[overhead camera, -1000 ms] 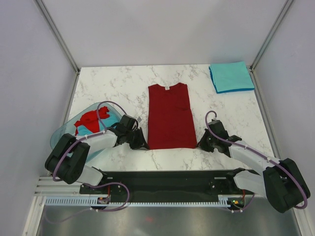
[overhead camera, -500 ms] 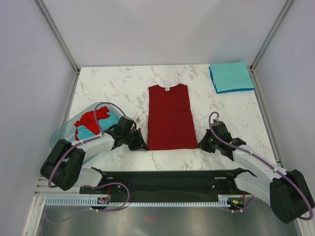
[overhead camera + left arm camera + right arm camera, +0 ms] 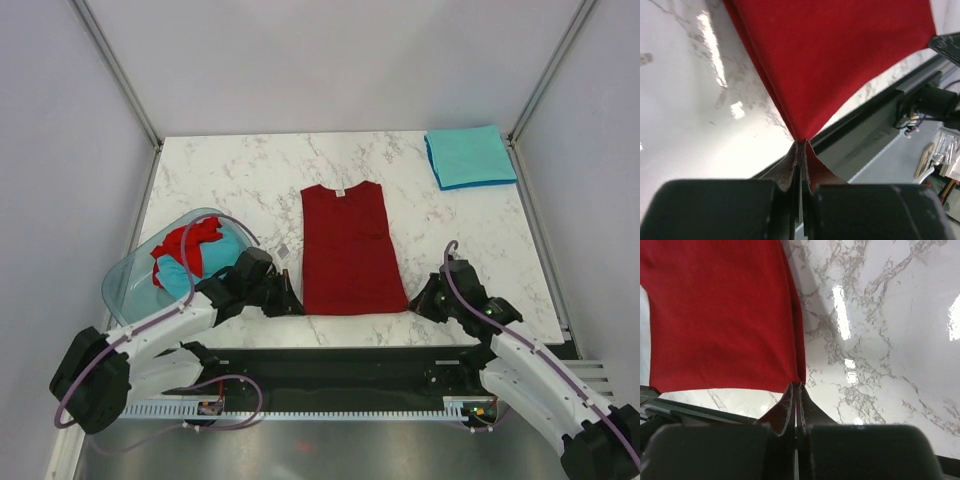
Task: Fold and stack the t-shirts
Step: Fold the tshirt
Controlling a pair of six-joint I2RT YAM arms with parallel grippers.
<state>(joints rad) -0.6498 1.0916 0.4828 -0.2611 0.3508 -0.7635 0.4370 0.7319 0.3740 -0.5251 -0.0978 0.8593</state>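
Hem corners of red t-shirt (image 3: 348, 248), centre frame, are clamped: lower left by left gripper (image 3: 290, 303), lower right by right gripper (image 3: 414, 302), jaws pinched together on cloth. Risk: a skewed fold or lost corner is likely if arms are moved unevenly.

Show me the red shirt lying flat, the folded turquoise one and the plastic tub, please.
red t-shirt (image 3: 347, 250): top external view, middle of its front.
folded teal t-shirt (image 3: 470, 156): top external view, centre of its upper face.
plastic basin (image 3: 122, 283): top external view, bare left wall.
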